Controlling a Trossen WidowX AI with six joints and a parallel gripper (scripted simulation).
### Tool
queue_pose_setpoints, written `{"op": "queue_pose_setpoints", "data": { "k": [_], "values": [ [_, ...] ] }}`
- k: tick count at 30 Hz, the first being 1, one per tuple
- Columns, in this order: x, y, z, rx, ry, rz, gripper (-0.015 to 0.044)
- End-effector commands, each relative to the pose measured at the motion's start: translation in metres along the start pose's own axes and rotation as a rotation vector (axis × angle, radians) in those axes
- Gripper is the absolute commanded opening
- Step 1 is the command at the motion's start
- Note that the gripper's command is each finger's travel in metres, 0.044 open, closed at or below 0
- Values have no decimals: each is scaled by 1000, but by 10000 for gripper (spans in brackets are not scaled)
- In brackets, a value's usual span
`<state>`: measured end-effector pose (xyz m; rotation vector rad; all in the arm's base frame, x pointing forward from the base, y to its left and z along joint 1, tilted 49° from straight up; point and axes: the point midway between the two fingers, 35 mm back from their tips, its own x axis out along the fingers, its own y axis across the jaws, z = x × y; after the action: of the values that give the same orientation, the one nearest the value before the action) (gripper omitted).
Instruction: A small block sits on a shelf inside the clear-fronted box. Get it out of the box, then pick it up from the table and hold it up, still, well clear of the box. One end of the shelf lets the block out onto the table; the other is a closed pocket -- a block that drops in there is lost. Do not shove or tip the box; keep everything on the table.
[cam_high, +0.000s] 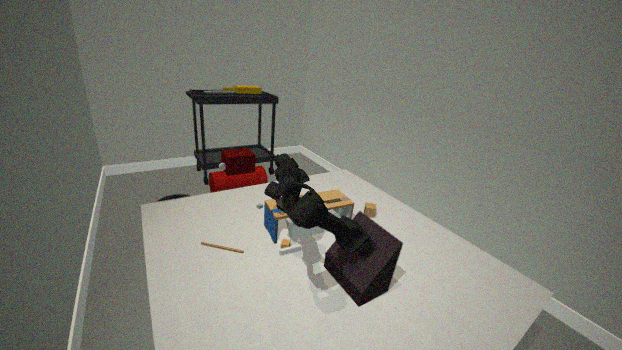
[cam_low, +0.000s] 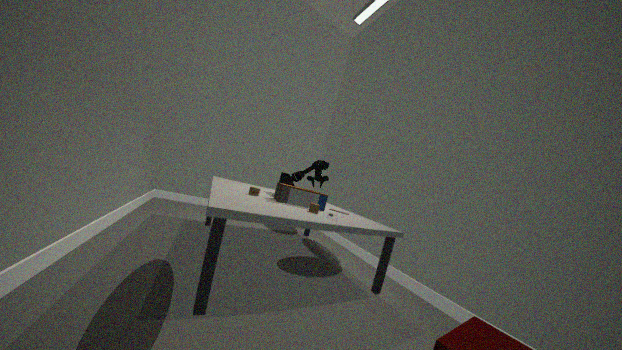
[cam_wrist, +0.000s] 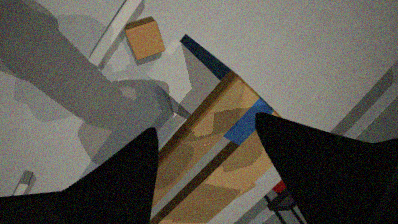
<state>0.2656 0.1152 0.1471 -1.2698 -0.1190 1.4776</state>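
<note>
The small orange-tan block lies on the table just outside the box's clear front, near its blue end, beside a low white strip. The box stands upright, with a slotted wooden top and a blue end panel. My gripper is open, with nothing between its fingers. It hangs above the box top near the blue end; the block is off to one side of the fingers in the wrist view. The shelf inside is mostly hidden by the arm.
A wooden stick lies on the table off the box's blue end. Another tan block stands beyond the box's far end, and one more behind it. A small grey piece lies beyond the blue end.
</note>
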Motion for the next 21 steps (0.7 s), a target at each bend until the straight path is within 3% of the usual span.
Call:
{"op": "queue_pose_setpoints", "data": {
  "k": [1, 16, 21],
  "values": [
    [-4, 4, 8, -759, 102, -10, 285],
    [-2, 4, 8, -759, 102, -9, 285],
    [49, 13, 18, -763, 101, 3, 285]
  ]
}}
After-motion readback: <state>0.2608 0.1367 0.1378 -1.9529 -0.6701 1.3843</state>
